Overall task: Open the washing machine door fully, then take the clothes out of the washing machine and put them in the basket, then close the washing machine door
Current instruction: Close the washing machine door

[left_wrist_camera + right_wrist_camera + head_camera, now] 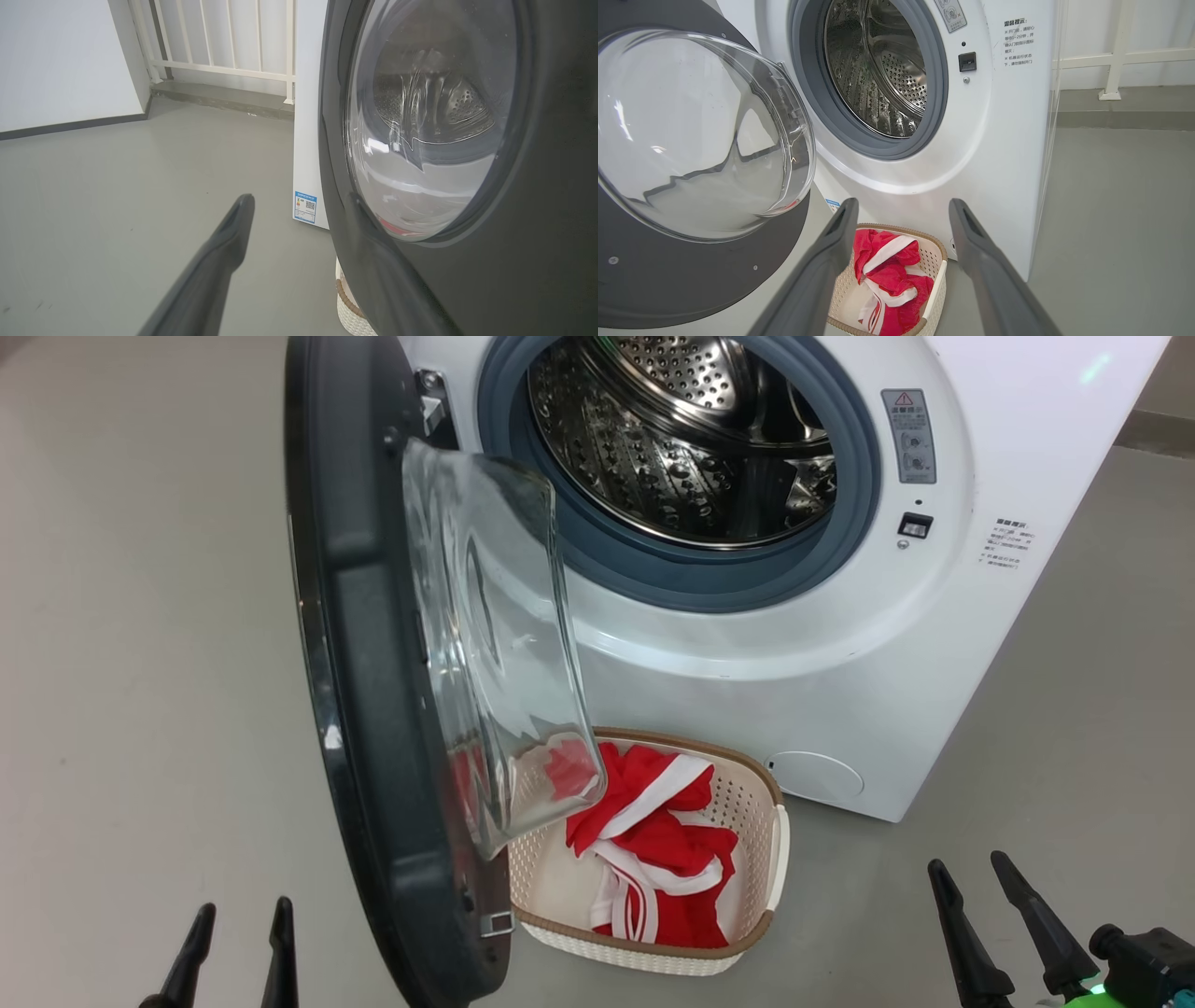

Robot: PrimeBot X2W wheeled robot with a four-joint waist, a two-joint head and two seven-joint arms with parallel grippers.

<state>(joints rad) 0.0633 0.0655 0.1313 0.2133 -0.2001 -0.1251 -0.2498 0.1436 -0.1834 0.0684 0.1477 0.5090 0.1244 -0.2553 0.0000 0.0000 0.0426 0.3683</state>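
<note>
The washing machine [840,691] stands with its door [364,616] swung open to the left, edge-on to me, glass bowl bulging toward the drum. The steel drum [672,439] looks empty. The red and white clothes [663,840] lie in the basket [758,821] on the floor under the opening. My left gripper [241,919] is open, low at the door's outer side. In the left wrist view one finger lies right beside the black rim [537,261]; contact cannot be judged. My right gripper [966,868] is open and holds nothing, back from the basket [936,280].
Grey floor surrounds the machine. A white railing [219,70] and a white wall [60,60] stand behind the machine's left side, with more railing [1115,60] at its right. A blue label sticker [305,206] is on the machine's front panel.
</note>
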